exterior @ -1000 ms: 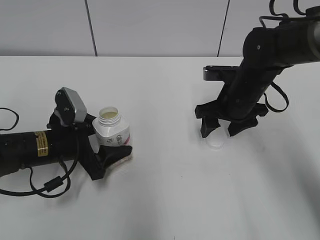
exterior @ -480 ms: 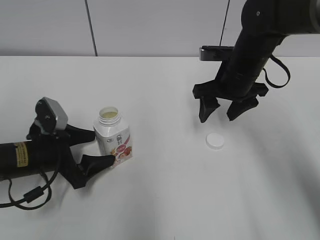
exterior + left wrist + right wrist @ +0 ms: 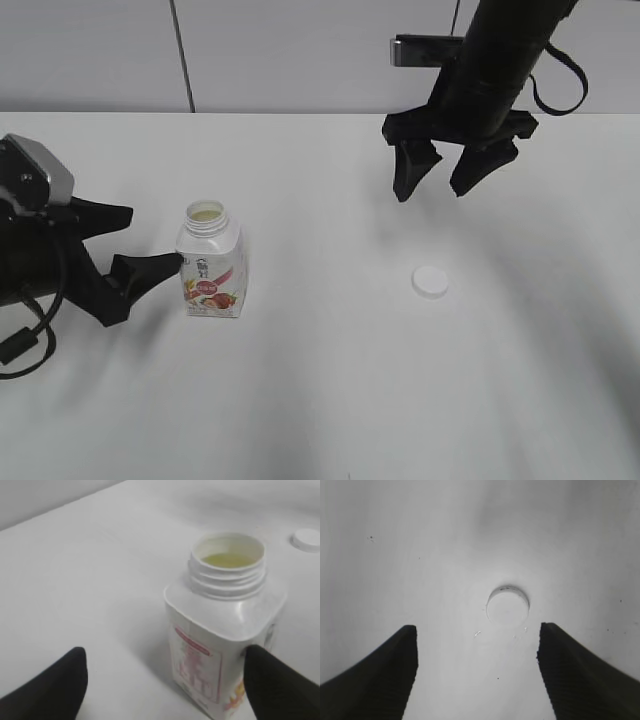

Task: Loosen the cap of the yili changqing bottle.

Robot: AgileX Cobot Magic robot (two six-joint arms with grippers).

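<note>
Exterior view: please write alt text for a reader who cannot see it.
An open white bottle stands upright on a white table, and its cap lies flat on the table to the right. The left gripper, open, sits just left of the bottle; the right gripper, also open and empty, hangs above and behind the cap.

A plain white worktop (image 3: 320,400) is filling most of the exterior view, its far edge meeting a pale grey wall (image 3: 300,50). Two thin dark seams are running down that wall, one (image 3: 181,55) toward the left part of the worktop and one (image 3: 449,75) toward the right part. Soft grey shadows are lying across the worktop's surface near its right edge.
</note>
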